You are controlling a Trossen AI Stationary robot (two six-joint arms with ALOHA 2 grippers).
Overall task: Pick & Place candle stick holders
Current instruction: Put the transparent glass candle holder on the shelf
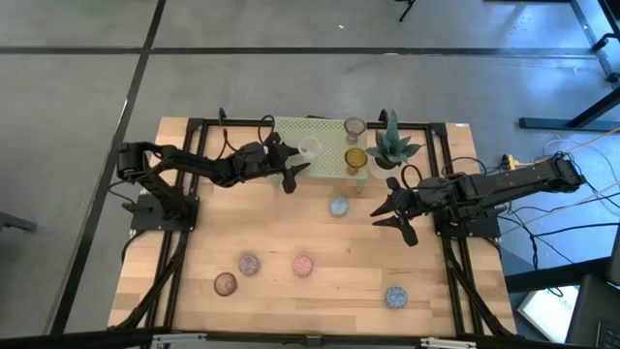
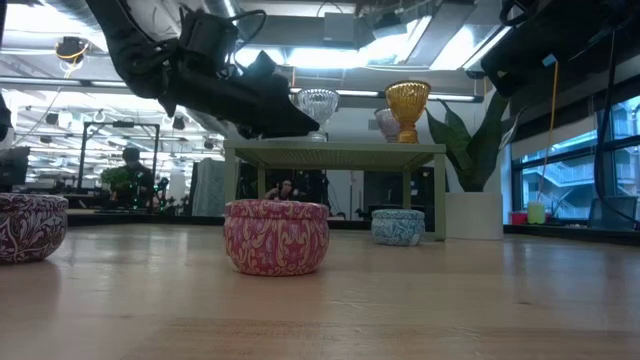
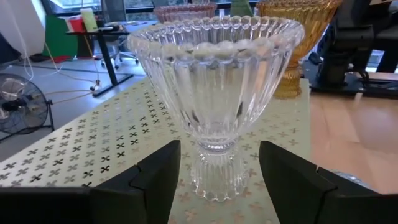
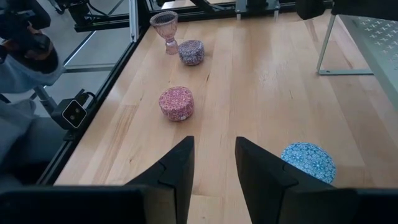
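Standing on the pale green perforated stand (image 1: 315, 143) at the table's 12 o'clock edge, the clear ribbed glass holder (image 3: 214, 93) sits between the parted fingers of the left gripper (image 3: 217, 171), which do not touch it. An amber holder (image 1: 356, 159) and a mauve one (image 1: 355, 127) share the stand's 3 o'clock end. The right gripper (image 1: 395, 215) hovers spread over bare wood, at 4 o'clock from the blue patterned holder (image 1: 338, 206). A pink holder (image 1: 303, 265) lies toward 6 o'clock.
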